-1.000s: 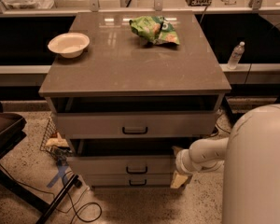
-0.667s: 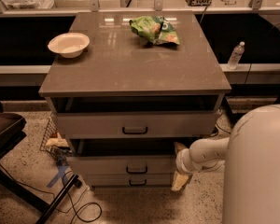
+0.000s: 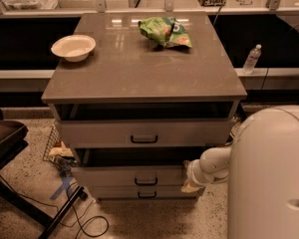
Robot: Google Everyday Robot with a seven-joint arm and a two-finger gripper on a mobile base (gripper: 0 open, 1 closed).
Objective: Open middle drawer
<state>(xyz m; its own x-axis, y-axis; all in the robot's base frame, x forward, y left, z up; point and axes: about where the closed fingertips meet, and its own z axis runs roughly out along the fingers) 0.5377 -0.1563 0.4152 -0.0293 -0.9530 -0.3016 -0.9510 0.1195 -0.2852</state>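
Jaw state cannot be told on the cream gripper (image 3: 191, 181), held seemingly against the right end of the wide light-grey middle drawer (image 3: 114, 176); its small dark bar handle (image 3: 146, 181), horizontal, lies leftward at centre.

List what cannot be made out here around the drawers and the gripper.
Camera view, gripper: it sits at the right end of the middle drawer; the arm's wrist hides any contact.
Inside of the middle drawer: dark, shadowed by the top drawer above.
Inside of the top drawer: hidden under the countertop.
Robot body: cut off by the right and bottom edges.
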